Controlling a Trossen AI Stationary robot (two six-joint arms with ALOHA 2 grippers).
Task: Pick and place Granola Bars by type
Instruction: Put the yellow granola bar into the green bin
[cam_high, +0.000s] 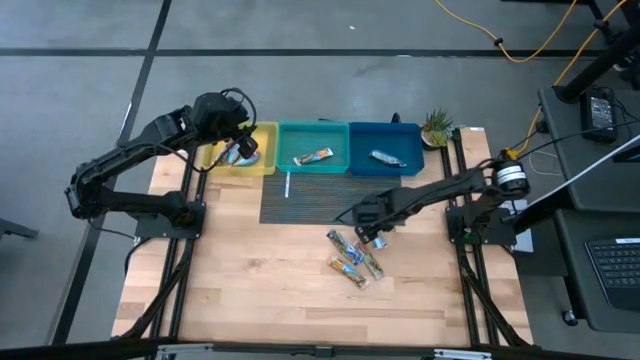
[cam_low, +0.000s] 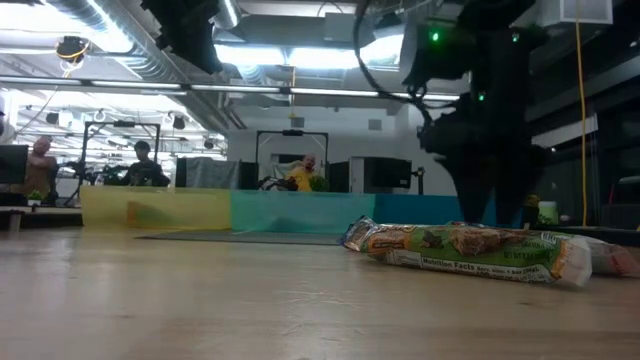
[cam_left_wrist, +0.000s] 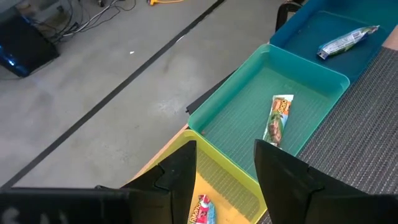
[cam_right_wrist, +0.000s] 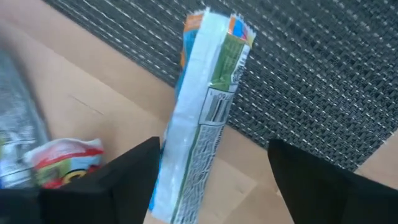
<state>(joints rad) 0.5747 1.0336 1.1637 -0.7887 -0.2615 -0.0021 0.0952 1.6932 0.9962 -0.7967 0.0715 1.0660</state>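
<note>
A cluster of unsorted Granola Bars (cam_high: 354, 259) lies on the bare wood of the table (cam_high: 250, 290), nearest the front edge, about 4 as far as the overhead view lets one count. Right over that cluster, the right gripper (cam_high: 371, 236) hangs with its jaws wide and empty, a green-and-white bar (cam_right_wrist: 199, 118) lying lengthwise between its fingers, half on the dark mat (cam_high: 310, 200). By the look of it, that bar is next to be picked.

Farther back, the sorting is partly done. The teal bin (cam_high: 313, 147) holds 1 tan-and-green bar (cam_left_wrist: 278, 119), the blue bin (cam_high: 385, 147) holds 1 silver-green bar (cam_left_wrist: 346, 41), and the yellow bin (cam_high: 243, 152) holds at least 1 red-and-blue bar (cam_left_wrist: 201, 209). The left gripper (cam_left_wrist: 225, 180) hovers above the yellow bin, jaws parted and holding nothing, seemingly idle.

A white strip (cam_high: 287, 185) lies on the mat just before the bins. Roughly 3 bars look placed, with slightly more left to sort.
</note>
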